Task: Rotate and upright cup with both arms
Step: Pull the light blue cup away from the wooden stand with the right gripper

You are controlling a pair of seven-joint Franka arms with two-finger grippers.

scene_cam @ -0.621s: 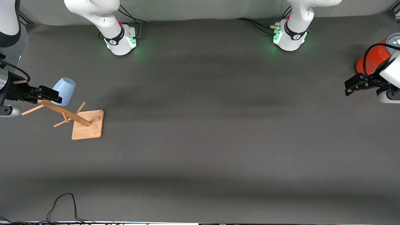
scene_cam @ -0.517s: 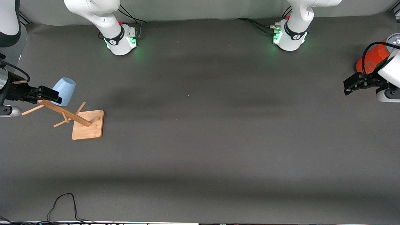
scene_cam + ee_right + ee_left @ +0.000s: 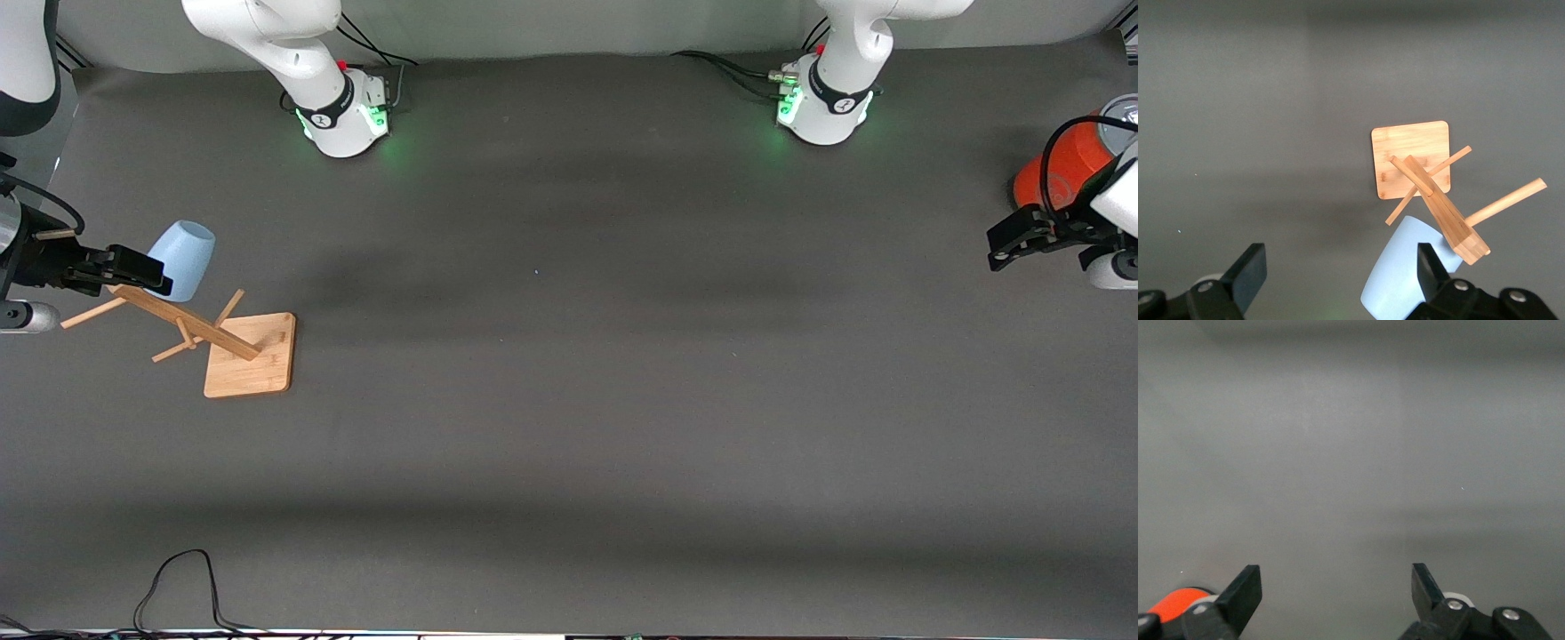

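The pale blue cup [image 3: 185, 247] hangs tilted on a peg of a wooden rack [image 3: 249, 356] at the right arm's end of the table. My right gripper [image 3: 133, 269] is open beside the rack's top. In the right wrist view the cup [image 3: 1398, 280] lies partly between the open fingers, close against one finger [image 3: 1431, 270], and the gripper [image 3: 1340, 270] is not closed on it. My left gripper [image 3: 1009, 244] is open and empty over the table at the left arm's end, and the left wrist view [image 3: 1337, 587] shows only bare mat between its fingers.
The rack's square base [image 3: 1411, 157] and its slanted pegs stand under my right gripper. A large orange can [image 3: 1058, 169] with a grey lid stands beside my left gripper. A black cable [image 3: 178, 578] lies at the table edge nearest the front camera.
My left gripper has drifted a little toward the left arm's end of the table, staying open. My right gripper and the cup have stayed almost still.
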